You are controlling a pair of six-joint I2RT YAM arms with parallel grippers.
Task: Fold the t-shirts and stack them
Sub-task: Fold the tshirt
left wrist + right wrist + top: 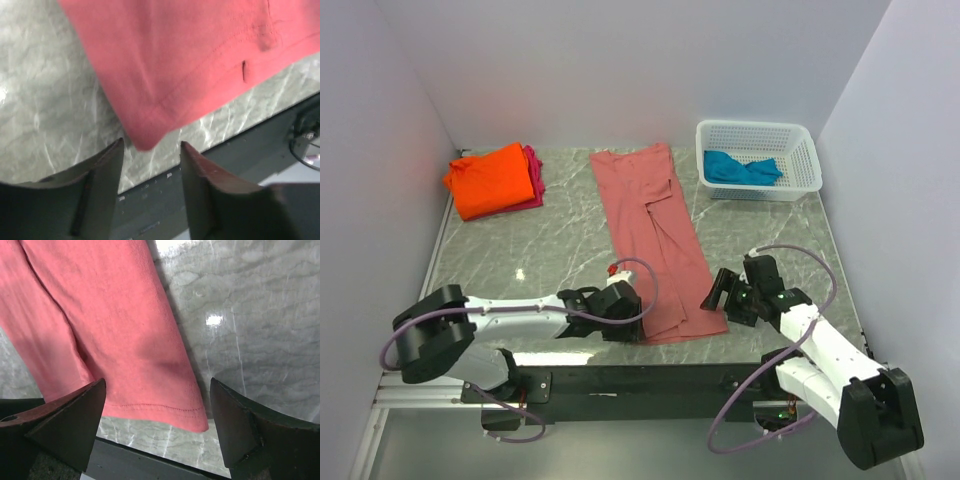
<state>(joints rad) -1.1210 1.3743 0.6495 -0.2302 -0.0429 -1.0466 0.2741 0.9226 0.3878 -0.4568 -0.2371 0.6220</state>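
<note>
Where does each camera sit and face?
Top external: above, behind the bases, looking down over the table; left arm and right arm show.
Left wrist: on the left arm, looking down at the salmon t-shirt's near-left corner; left gripper shows.
Right wrist: on the right arm, looking down at its near-right corner; right gripper shows.
Shared: both wrists see its near hem.

Magenta shirt mostly hidden under orange shirt; only edge shows. Teal shirt partly screened by basket wall.

Overhead; 2 close over salmon t-shirt
</note>
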